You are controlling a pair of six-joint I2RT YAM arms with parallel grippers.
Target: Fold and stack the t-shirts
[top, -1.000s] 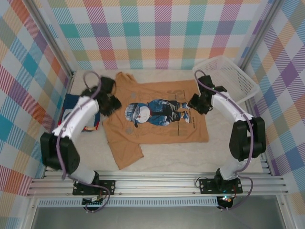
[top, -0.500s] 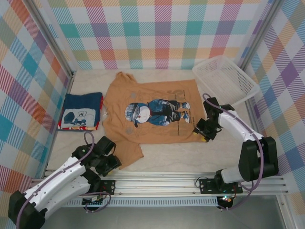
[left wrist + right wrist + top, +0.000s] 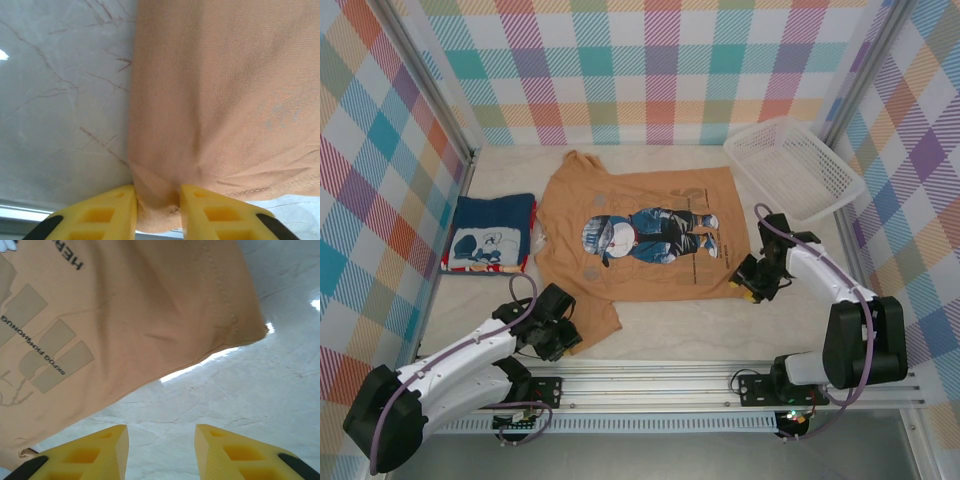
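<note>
The task looks about half done; the navy t-shirt (image 3: 490,235) lies folded in a neat packet at the left side of the surface (image 3: 720,330), while the tan-orange t-shirt (image 3: 640,235) lies spread flat, print up, in the middle, unfolded and just beside the navy one; folding it and setting one on the other remain, as I judge it. The white basket (image 3: 798,165) stands at the far right corner, apart from both shirts.

The left hand (image 3: 157,195) is at the tan-orange shirt's near sleeve (image 3: 595,320), close to the near edge of the surface; in its wrist view the two yellow fingers (image 3: 112,210) stand narrowly apart with a bunched fold of orange cloth between them, creases running out from the fold; it reads as still closing on the sleeve's end. The right hand (image 3: 161,435) is at the shirt's near right hem corner (image 3: 250,330); its fingers are part open over bare surface, holding nothing and touching no cloth, the corner lying just ahead of them; so neither grasp is made yet.
</note>
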